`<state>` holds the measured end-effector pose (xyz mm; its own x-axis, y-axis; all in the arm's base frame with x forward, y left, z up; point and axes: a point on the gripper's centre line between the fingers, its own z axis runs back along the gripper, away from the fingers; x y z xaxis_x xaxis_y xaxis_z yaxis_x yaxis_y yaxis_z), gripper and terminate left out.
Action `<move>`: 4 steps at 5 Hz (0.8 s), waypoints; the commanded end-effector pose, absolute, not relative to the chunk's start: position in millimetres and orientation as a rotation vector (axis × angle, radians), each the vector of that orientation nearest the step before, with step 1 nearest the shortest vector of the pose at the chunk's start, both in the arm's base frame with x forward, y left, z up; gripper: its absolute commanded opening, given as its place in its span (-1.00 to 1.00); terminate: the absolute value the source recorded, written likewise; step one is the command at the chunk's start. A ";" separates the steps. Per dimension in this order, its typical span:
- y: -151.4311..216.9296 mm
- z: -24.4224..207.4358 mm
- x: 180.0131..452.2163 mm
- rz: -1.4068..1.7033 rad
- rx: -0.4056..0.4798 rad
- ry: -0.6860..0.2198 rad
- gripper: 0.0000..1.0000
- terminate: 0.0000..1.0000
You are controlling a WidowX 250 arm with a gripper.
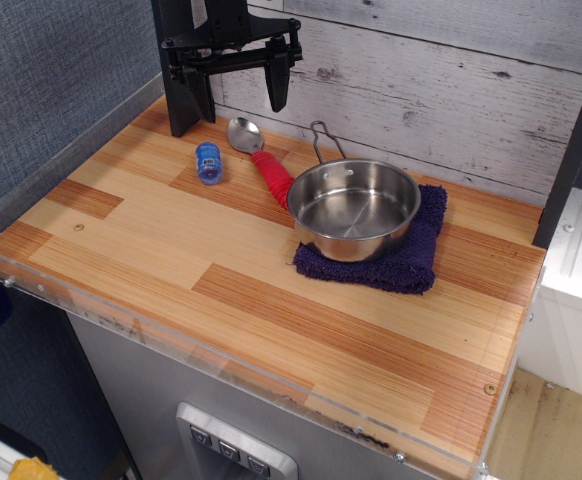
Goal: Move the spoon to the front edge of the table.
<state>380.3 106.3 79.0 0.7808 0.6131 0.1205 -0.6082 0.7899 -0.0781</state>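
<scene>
The front edge of the surface [271, 330], with its clear acrylic rim, runs closest to me, and the striped wooden planks behind it lie bare for a good stretch. Farther back sits a steel pot [353, 208] on a dark blue cloth [411, 262], its wire handle pointing toward the rear wall. Just left of the pot lies the spoon [263, 157], its ribbed red handle reaching down to the pot's rim and its shiny bowl toward the back. A small blue cylinder [208, 163] rests near it on the left, apart from it. At the far back, the black tool [236, 85] hangs above the spoon's bowl, its two fingers spread apart and gripping nothing.
</scene>
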 end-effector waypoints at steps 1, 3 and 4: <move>106.3 79.0 380.3 0.660 -0.036 -0.142 1.00 -1.00; 98.6 59.1 370.8 0.683 -0.064 -0.118 1.00 -1.00; 98.0 52.7 370.9 0.686 -0.077 -0.106 1.00 -1.00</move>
<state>368.2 95.1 38.4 0.7693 0.6379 0.0365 -0.6329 0.7686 -0.0930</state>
